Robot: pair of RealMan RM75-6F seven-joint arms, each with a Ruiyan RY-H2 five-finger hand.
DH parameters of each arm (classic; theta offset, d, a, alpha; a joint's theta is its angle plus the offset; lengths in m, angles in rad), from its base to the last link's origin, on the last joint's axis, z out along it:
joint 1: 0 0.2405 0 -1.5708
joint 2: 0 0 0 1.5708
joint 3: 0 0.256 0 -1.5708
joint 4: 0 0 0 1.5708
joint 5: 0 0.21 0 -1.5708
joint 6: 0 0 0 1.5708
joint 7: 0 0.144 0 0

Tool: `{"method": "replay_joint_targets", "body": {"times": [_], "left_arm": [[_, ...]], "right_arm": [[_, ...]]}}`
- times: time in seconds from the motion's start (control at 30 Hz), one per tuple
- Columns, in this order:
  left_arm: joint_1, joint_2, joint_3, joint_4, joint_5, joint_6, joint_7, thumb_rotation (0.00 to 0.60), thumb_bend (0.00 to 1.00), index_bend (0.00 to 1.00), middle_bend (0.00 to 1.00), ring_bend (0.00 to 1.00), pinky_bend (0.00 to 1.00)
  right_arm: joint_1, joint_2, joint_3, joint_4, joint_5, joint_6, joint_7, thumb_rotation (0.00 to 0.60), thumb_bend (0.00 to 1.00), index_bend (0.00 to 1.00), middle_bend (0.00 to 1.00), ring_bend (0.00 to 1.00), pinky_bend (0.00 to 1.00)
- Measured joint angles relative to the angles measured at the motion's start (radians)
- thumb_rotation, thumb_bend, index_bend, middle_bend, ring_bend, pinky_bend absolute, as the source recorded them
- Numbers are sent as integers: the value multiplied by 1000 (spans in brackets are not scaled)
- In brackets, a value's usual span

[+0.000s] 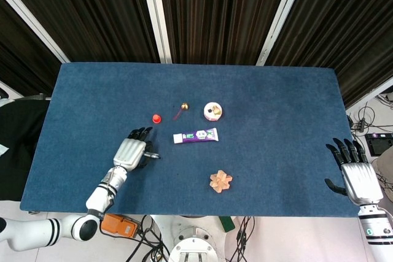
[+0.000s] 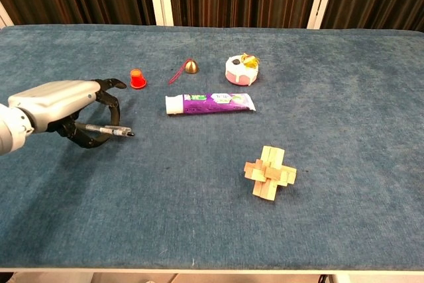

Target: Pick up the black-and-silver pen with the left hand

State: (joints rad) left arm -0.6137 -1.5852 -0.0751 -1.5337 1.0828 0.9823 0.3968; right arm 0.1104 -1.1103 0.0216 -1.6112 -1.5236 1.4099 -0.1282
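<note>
With its fingers curled around the black-and-silver pen (image 2: 105,129) at the table's (image 2: 199,223) left side, the left hand (image 2: 63,107) is mid-grasp; a steady lift seems next. Far right, the right hand (image 1: 357,176) idles, fingers spread.

left arm: reaches in from the near left corner, forearm angled over the table | left hand (image 2: 63,107): palm down, dark fingers (image 2: 109,105) curled round the pen (image 2: 106,130) | right hand (image 1: 358,176): off the table's right edge, fingers straight and apart, holding nothing
</note>
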Motion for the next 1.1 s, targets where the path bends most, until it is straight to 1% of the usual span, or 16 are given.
{"method": "replay_joint_targets", "body": {"times": [0.23, 0.4, 0.53, 0.67, 0.83, 0.9, 1.03, 1.1], "left_arm": [[1, 57, -1, -63, 25, 34, 35, 600, 413, 544, 54, 0, 103], [-1, 132, -11, -134, 36, 63, 77, 600, 412, 552, 58, 0, 104], [-4, 211, -26, -225, 39, 96, 127, 600, 412, 553, 64, 0, 113], [-4, 299, -48, -339, 42, 116, 137, 600, 412, 553, 73, 0, 113], [-2, 453, -80, -494, 60, 119, 94, 600, 412, 553, 76, 0, 113], [-2, 509, -93, -538, 68, 117, 72, 600, 412, 553, 76, 0, 113], [-1, 623, -125, -618, 81, 103, -15, 600, 412, 567, 87, 0, 118], [-1, 654, -139, -641, 85, 87, -76, 600, 412, 569, 91, 0, 119]], "right_arm": [[1, -1, -1, 1, -2, -1, -5, 600, 360, 204, 119, 35, 52], [-1, -3, -4, 0, -9, 4, -10, 600, 360, 203, 119, 35, 52], [-2, -3, -3, -4, -5, 4, -10, 600, 359, 203, 119, 35, 52], [1, -5, -4, -4, -7, 0, -20, 600, 359, 203, 119, 35, 52], [-1, -8, -6, -7, -12, 4, -29, 600, 359, 203, 119, 35, 52], [0, -8, -5, -7, -8, 2, -28, 600, 359, 203, 119, 35, 52], [-1, -6, -4, -8, -9, 3, -27, 600, 360, 203, 119, 35, 52], [-1, -6, -5, -8, -10, 4, -26, 600, 360, 202, 119, 35, 52]]}}
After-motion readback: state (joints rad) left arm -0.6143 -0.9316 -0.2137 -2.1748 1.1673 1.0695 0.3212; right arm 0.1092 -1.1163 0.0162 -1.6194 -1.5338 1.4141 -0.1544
